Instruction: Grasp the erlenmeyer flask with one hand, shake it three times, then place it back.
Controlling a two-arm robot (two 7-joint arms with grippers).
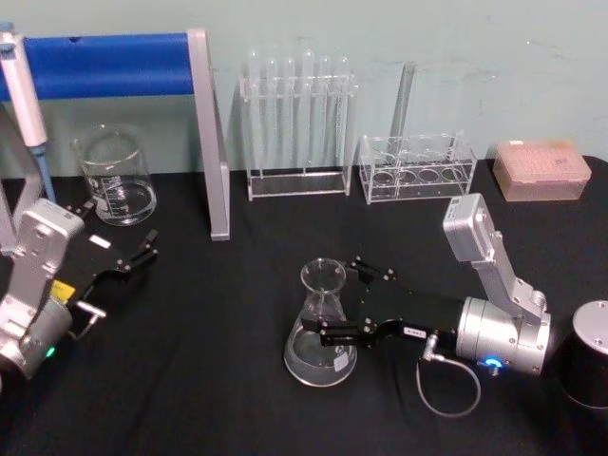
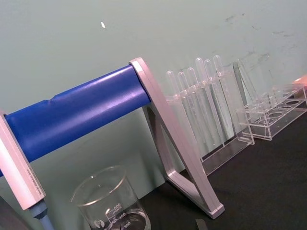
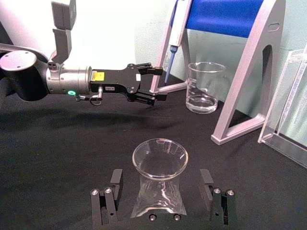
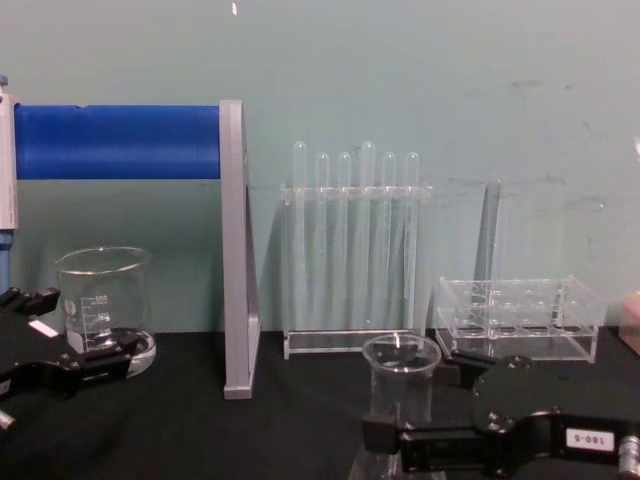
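Note:
The erlenmeyer flask (image 1: 322,326) is clear glass and stands upright on the black table, a little right of centre. My right gripper (image 1: 344,299) reaches in from the right and is open, one finger on each side of the flask's neck. In the right wrist view the flask (image 3: 159,184) stands between the two black fingers (image 3: 108,203), with a gap on both sides. The chest view has the flask's rim (image 4: 400,355) above the right gripper (image 4: 440,435). My left gripper (image 1: 142,254) hovers open and holding nothing at the left, near the beaker; it is also visible as the left gripper (image 3: 151,85).
A glass beaker (image 1: 117,178) sits at the back left beside a blue-bar stand (image 1: 209,142) holding a pipette (image 1: 24,95). A test tube rack (image 1: 296,123), a second clear rack (image 1: 416,166) and a pink box (image 1: 540,169) line the back. A black cylinder (image 1: 589,356) stands at the right.

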